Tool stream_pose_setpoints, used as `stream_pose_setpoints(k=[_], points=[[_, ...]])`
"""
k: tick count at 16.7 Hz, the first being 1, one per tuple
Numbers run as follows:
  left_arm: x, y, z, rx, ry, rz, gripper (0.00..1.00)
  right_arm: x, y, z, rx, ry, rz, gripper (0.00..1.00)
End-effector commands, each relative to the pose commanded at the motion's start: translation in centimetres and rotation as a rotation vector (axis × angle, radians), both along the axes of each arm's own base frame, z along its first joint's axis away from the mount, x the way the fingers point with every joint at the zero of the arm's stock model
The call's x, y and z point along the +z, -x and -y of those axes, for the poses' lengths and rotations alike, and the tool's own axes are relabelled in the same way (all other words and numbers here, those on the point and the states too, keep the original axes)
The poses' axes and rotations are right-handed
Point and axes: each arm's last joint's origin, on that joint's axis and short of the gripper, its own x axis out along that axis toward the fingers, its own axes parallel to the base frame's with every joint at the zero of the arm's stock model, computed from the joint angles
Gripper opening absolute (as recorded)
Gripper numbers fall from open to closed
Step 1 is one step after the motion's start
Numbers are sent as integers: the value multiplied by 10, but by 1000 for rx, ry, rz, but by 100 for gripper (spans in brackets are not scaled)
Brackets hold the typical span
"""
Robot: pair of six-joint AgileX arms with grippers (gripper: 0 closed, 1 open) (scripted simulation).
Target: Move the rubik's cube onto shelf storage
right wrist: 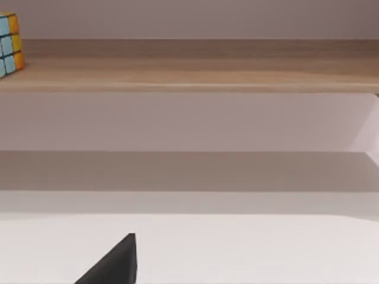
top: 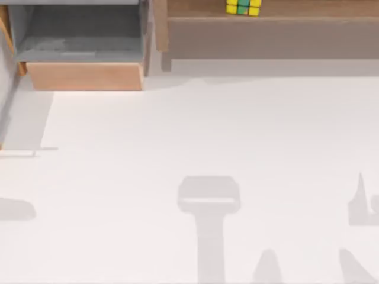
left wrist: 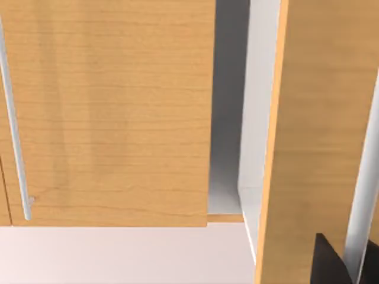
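Rubik's cube [top: 243, 7] already resting on the shelf storage [top: 272, 26] board at the tabletop's [top: 189, 177] far edge, near the board's front lip, so task apparently finished. Untouched by either tool; both seemingly clear of the shelf. Opening of either: cannot tell

**Cube resting on the shelf**

The rubik's cube [top: 243, 6] sits on the top board of the shelf storage [top: 272, 29], yellow and green squares showing. Left of the shelf stands a grey compartment [top: 80, 35] with a light wood front. Below the shelf spreads the white table [top: 189, 148], crossed by grey shadows.
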Motion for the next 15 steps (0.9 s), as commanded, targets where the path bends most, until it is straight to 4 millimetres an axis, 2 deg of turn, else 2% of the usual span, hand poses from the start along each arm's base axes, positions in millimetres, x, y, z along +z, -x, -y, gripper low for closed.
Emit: stream_pose_setpoints(k=[4, 6, 11, 15], points=[[-4, 0, 0, 2, 16, -17, 0, 0, 0, 0, 0, 0, 0, 100], [-5, -12, -1, 1, 13, -17, 0, 0, 0, 0, 0, 0, 0, 100], [-4, -59, 0, 2, 14, -14, 0, 0, 0, 0, 0, 0, 0, 100], [-5, -60, -1, 7, 21, -23, 0, 0, 0, 0, 0, 0, 0, 100]])
